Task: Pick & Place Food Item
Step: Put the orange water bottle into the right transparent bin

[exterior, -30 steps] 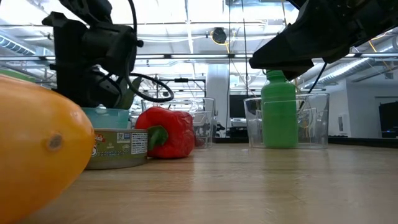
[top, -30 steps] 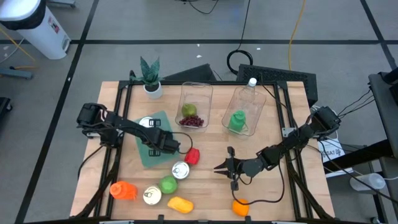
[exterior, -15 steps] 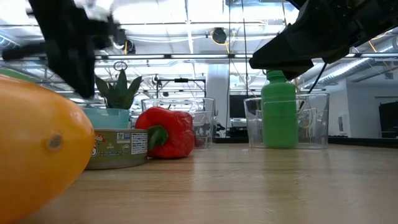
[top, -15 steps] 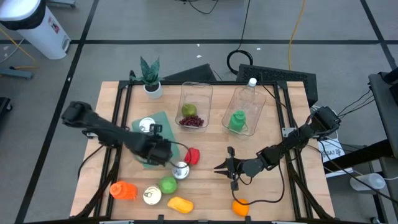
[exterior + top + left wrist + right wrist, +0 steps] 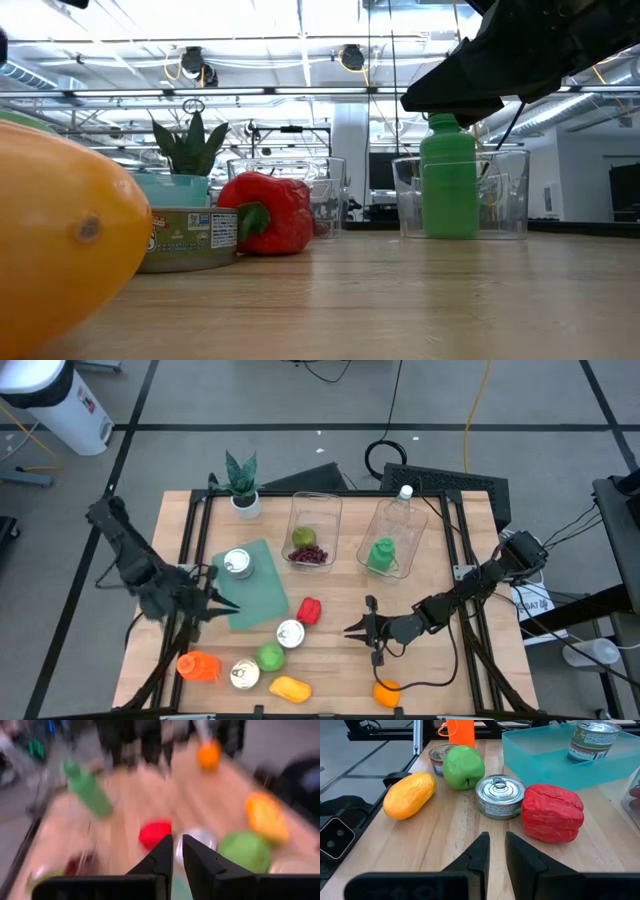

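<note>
the red pepper (image 5: 309,610) lies on the desk (image 5: 440,590) just beside an upright tin can (image 5: 290,633) and off the corner of the teal tray (image 5: 262,600), which already holds another can (image 5: 236,563). the left pincer (image 5: 205,603) hangs at the tray's outer edge, shut and holding nothing, while the right pincer (image 5: 358,628) waits near the desk's middle, nearly closed and also empty. to take the pepper cleanly i'd judge a pincer must open wide first, come down from above, and close across its body from the side away from the can, so the can isn't knocked.
</note>
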Motion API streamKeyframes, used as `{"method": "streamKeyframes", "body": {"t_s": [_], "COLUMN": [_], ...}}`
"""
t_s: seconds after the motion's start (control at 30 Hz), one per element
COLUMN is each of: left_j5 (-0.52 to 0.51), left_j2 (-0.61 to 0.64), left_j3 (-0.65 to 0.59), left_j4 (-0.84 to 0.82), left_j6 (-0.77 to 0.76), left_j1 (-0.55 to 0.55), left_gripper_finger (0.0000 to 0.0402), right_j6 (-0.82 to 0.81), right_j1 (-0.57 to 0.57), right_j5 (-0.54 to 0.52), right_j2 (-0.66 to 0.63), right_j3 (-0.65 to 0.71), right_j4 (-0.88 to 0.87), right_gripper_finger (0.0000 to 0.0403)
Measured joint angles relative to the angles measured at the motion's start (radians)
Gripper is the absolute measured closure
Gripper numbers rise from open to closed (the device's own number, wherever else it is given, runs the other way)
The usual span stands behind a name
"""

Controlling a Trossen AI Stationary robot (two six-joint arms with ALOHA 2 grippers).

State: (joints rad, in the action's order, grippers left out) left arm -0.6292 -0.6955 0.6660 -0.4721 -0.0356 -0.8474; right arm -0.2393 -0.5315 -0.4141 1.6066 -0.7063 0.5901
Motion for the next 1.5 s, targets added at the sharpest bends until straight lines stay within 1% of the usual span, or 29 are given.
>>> {"method": "streamKeyframes", "body": {"t_s": [0.07,0.13,0.27,0.33,0.4,0.47,0.53,0.6,0.67,0.73,0.77,0.87,0.93,1.0,1.13,1.23,1.3,1.37,1.47,1.5], "left_j5": [0.0,-0.002,0.028,0.053,0.058,0.022,-0.038,-0.077,-0.081,-0.109,-0.143,-0.271,-0.33,-0.356,-0.361,-0.349,-0.312,-0.213,0.031,0.076], "left_j2": [0.093,0.151,0.202,0.199,0.199,0.201,0.209,0.226,0.238,0.249,0.255,0.265,0.265,0.265,0.265,0.265,0.265,0.264,0.264,0.264], "left_j3": [-0.121,-0.234,-0.43,-0.508,-0.574,-0.622,-0.642,-0.634,-0.616,-0.603,-0.594,-0.571,-0.566,-0.564,-0.564,-0.564,-0.564,-0.565,-0.565,-0.565], "left_j4": [0.221,0.441,0.837,1.0,1.078,1.097,1.096,1.091,1.073,1.012,0.978,0.912,0.917,0.936,0.938,0.937,0.937,0.947,0.999,1.016], "left_j6": [0.098,0.204,0.368,0.393,0.359,0.298,0.286,0.286,0.286,0.284,0.284,0.273,0.276,0.288,0.292,0.293,0.296,0.338,0.445,0.45], "left_j1": [-0.005,0.004,0.046,0.075,0.099,0.11,0.109,0.098,0.072,0.032,0.007,-0.068,-0.111,-0.142,-0.175,-0.183,-0.18,-0.166,-0.109,-0.082], "left_gripper_finger": [0.035,0.035,0.035,0.035,0.035,0.035,0.035,0.035,0.035,0.035,0.035,0.035,0.035,0.035,0.035,0.035,0.035,0.035,0.035,0.035], "right_j6": [0.022,0.05,0.093,0.114,0.119,0.129,0.134,0.158,0.186,0.215,0.229,0.26,0.268,0.27,0.249,0.246,0.247,0.253,0.264,0.263], "right_j1": [0.005,0.017,0.077,0.115,0.157,0.189,0.211,0.221,0.215,0.199,0.188,0.156,0.141,0.13,0.122,0.124,0.124,0.124,0.127,0.132], "right_j5": [-0.001,-0.001,0.001,0.006,0.038,0.057,0.076,0.081,0.086,0.112,0.129,0.13,0.128,0.127,0.127,0.127,0.126,0.127,0.13,0.134], "right_j2": [0.0,0.0,0.0,0.0,0.0,0.0,0.0,0.0,0.0,0.0,0.0,0.0,0.0,0.0,0.0,0.0,0.0,0.0,0.0,0.0], "right_j3": [0.0,0.0,0.0,0.0,0.0,0.0,0.0,0.0,0.0,0.0,0.0,0.0,0.0,0.0,0.0,0.0,0.0,0.0,0.0,0.0], "right_j4": [0.012,0.035,0.118,0.145,0.144,0.142,0.139,0.147,0.187,0.219,0.225,0.239,0.251,0.265,0.281,0.281,0.281,0.281,0.288,0.297], "right_gripper_finger": [0.0355,0.0355,0.0355,0.0355,0.0355,0.0355,0.0355,0.0355,0.0355,0.0355,0.0355,0.0355,0.0355,0.0355,0.0355,0.0355,0.0355,0.0355,0.0355,0.0355]}}
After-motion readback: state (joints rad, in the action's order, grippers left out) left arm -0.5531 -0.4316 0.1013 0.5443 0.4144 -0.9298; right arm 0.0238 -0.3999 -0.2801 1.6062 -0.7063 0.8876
